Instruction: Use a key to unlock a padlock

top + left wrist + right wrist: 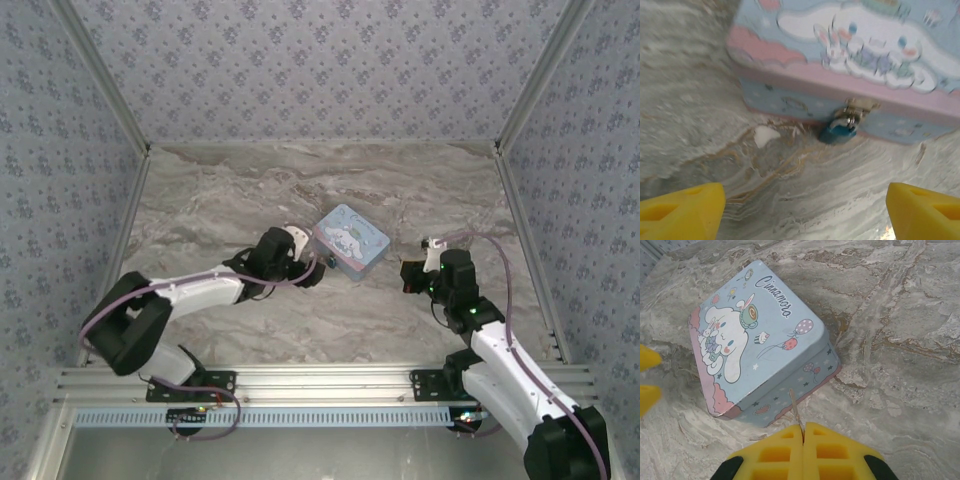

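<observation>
The left gripper stands released, its yellow fingers wide apart with bare table between them. It faces the front wall of the pale blue tin. The padlock hangs from the metal hasp just under the lid's edge, its teal body low against the table and well ahead of the fingertips.

The right gripper is clenched on the key, a thin sliver that sticks out from between the pressed fingers. The key points at the tin's near lower edge, near its middle. Whether its tip touches that wall cannot be told.

From above, the tin lies near the middle of the table, turned at an angle. The left gripper is just beside the tin's left side, and the right gripper is apart from its right side across a strip of open marble. There is wide free surface behind the tin and toward both patterned walls.
</observation>
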Motion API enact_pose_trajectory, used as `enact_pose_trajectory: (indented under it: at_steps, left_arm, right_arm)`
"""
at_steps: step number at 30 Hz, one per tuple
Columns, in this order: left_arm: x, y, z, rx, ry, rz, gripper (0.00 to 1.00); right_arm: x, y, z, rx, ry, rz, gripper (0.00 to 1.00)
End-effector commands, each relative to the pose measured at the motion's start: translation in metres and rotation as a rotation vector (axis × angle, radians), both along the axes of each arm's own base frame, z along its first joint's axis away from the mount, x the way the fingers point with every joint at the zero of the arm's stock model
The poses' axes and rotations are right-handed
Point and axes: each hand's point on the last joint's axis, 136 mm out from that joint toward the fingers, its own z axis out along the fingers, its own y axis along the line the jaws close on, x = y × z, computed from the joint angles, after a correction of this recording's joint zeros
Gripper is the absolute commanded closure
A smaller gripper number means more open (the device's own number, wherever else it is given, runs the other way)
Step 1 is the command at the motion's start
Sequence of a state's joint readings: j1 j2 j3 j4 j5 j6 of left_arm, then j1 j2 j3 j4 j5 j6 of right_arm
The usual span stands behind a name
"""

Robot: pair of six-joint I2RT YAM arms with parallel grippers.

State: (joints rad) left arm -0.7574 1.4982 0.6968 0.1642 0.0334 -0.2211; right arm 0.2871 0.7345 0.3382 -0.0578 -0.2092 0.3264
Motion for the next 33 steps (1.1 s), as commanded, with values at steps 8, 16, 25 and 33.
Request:
enact_pose_trajectory:
  at_steps: [8,16,25,33]
  left_arm:
    - [0.004,-0.039,-0.026,-0.087,0.058,-0.108,0.25]
    - [0.013,-0.050,-0.039,-0.108,0.055,-0.101,0.29]
    - [0.012,-0.063,-0.048,-0.074,0.046,-0.120,0.31]
    - [0.012,-0.073,-0.053,-0.051,0.048,-0.130,0.37]
  right_arm:
    - [0.003,0.005,0.000,0.002,-0.009,0.002,1.00]
    - [0.004,0.003,-0.001,-0.015,-0.017,0.002,1.00]
    - [0.005,0.003,-0.003,-0.020,-0.017,0.004,1.00]
    - [0.004,0.003,-0.003,-0.018,-0.018,0.007,1.00]
